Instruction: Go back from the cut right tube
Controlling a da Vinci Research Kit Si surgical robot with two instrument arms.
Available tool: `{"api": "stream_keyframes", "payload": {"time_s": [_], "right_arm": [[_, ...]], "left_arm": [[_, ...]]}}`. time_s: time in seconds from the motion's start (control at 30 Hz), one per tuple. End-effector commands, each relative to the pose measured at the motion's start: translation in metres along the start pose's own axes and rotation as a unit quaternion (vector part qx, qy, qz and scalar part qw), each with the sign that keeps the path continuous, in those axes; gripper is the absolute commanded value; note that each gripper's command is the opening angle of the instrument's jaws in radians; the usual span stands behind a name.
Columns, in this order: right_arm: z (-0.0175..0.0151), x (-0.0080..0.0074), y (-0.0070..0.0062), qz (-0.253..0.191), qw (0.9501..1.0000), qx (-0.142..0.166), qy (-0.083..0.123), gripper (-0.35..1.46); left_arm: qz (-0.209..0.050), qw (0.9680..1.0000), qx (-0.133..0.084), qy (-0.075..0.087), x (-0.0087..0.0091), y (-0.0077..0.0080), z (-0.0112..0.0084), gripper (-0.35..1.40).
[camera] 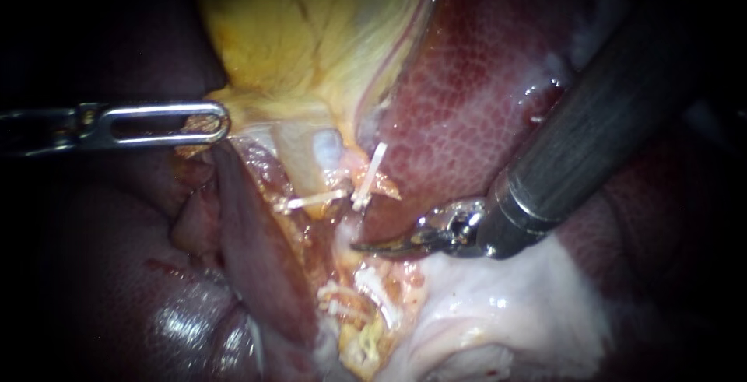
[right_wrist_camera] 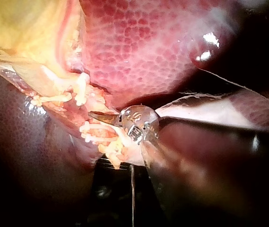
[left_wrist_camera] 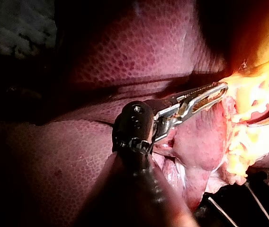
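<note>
The liver (camera: pixel 475 94) fills the field, dark red and wet under the lamp, with blackness all round it. Nearest to me the right instrument (camera: pixel 359 247) comes in from the upper right on a thick grey shaft. Its curved blades lie together with nothing between them, and the point hangs over the raw strip along the liver's lower edge. Pale tissue (camera: pixel 506 312) lies under the shaft.

Just above that point is the upper stump of the cut right tube (camera: pixel 362 189). A white clip (camera: pixel 375 166) sits across it, and the blades are near it but not touching. Below the blades, apart from that stump, is a cluster of clips (camera: pixel 342 298). Beside the stump stands the left tube (camera: pixel 298 156), pale, with a second clip (camera: pixel 311 199) across it.

Farther off, the left instrument (camera: pixel 220 123) reaches in from the left. Its slotted jaws are closed on the edge of the yellow gallbladder (camera: pixel 311 32), which lies against the liver's upper edge.
</note>
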Motion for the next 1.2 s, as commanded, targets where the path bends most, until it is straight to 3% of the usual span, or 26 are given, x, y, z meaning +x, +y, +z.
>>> {"api": "stream_keyframes", "payload": {"time_s": [0.03,0.2,0.3,0.33,0.4,0.47,0.53,0.73,0.83,1.03,1.2], "right_arm": [[0.0001,0.0000,0.0000,0.000,1.0000,0.001,0.001,-0.35],[0.0004,0.0003,-0.0003,0.001,1.0000,0.005,0.008,-0.35],[0.0007,0.0004,-0.0006,0.003,0.9996,0.011,0.024,-0.28],[0.0009,0.0005,-0.0006,0.004,0.9994,0.013,0.030,0.20],[0.0012,0.0007,-0.0007,-0.002,0.9992,0.016,0.036,0.69],[0.0015,0.0006,-0.0008,-0.011,0.9991,0.016,0.038,1.03],[0.0018,0.0005,-0.0009,-0.017,0.9990,0.016,0.039,1.16],[0.0016,0.0002,-0.0011,-0.030,0.9987,0.016,0.039,1.31],[0.0008,-0.0001,-0.0013,-0.059,0.9972,0.014,0.044,1.40],[-0.0040,-0.0003,-0.0019,-0.147,0.9867,-0.011,0.069,1.43],[-0.0100,0.0026,-0.0028,-0.193,0.9759,-0.046,0.091,1.43]], "left_arm": [[0.000,1.0000,-0.001,0.000,0.0000,0.0000,0.0000,-0.35],[0.000,1.0000,-0.001,0.000,0.0000,0.0000,0.0000,-0.35],[0.000,1.0000,-0.001,0.000,0.0000,0.0000,0.0000,-0.35],[0.000,1.0000,-0.001,0.000,0.0000,0.0000,0.0000,-0.35],[0.000,1.0000,-0.001,0.000,0.0000,0.0000,0.0000,-0.35],[0.000,1.0000,-0.001,0.000,0.0000,0.0000,-0.0001,-0.35],[0.000,1.0000,-0.001,0.000,0.0000,0.0000,-0.0001,-0.35],[0.000,1.0000,-0.001,0.000,0.0000,0.0000,-0.0001,-0.35],[0.000,1.0000,-0.001,0.000,0.0000,0.0000,-0.0001,-0.35],[0.000,1.0000,-0.001,0.000,0.0000,0.0000,-0.0002,-0.35],[0.000,1.0000,-0.001,0.000,0.0000,0.0001,-0.0002,-0.35]]}}
